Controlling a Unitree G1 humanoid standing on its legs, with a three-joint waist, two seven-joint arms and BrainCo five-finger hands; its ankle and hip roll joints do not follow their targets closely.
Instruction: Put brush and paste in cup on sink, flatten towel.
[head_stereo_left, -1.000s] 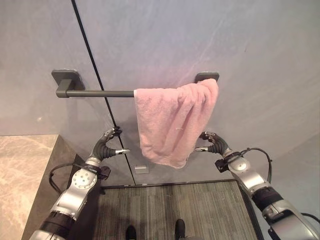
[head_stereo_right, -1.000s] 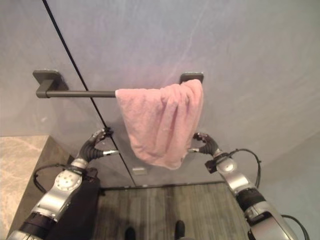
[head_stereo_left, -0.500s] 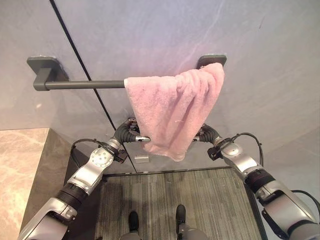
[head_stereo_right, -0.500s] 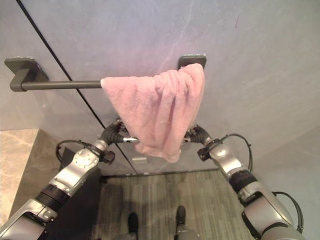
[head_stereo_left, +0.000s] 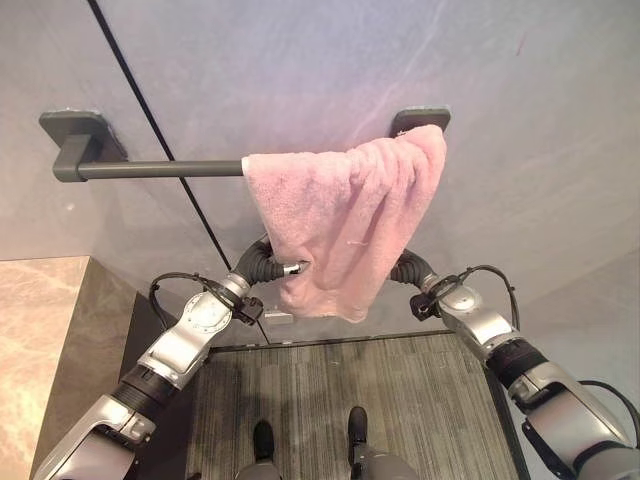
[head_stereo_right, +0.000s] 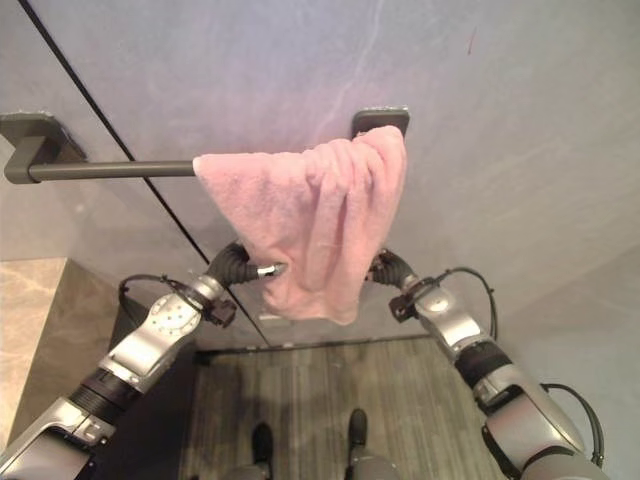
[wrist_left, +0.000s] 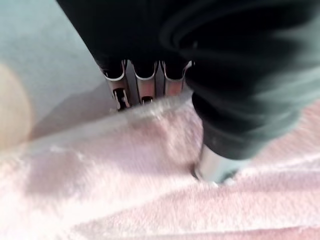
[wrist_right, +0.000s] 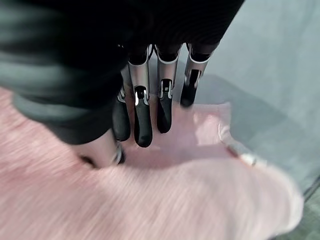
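Fingers (wrist_left: 120, 90) of the left hand (head_stereo_left: 268, 265) slip behind the lower left edge of the pink towel (head_stereo_left: 340, 225) while its thumb presses on the front, so the cloth is pinched between them. At the towel's lower right edge the right hand (head_stereo_left: 408, 268) reaches in; its fingers (wrist_right: 142, 120) lie straight against the cloth with dark tips showing, the thumb beneath partly sunk in the pile. Bunched and crooked, the towel hangs in the centre of the frame from the right end of a dark rail (head_stereo_left: 150, 170), touching the right bracket. Behind is a grey wall (head_stereo_left: 300, 70); a tan stone surface (head_stereo_left: 40, 340) fills the lower left.
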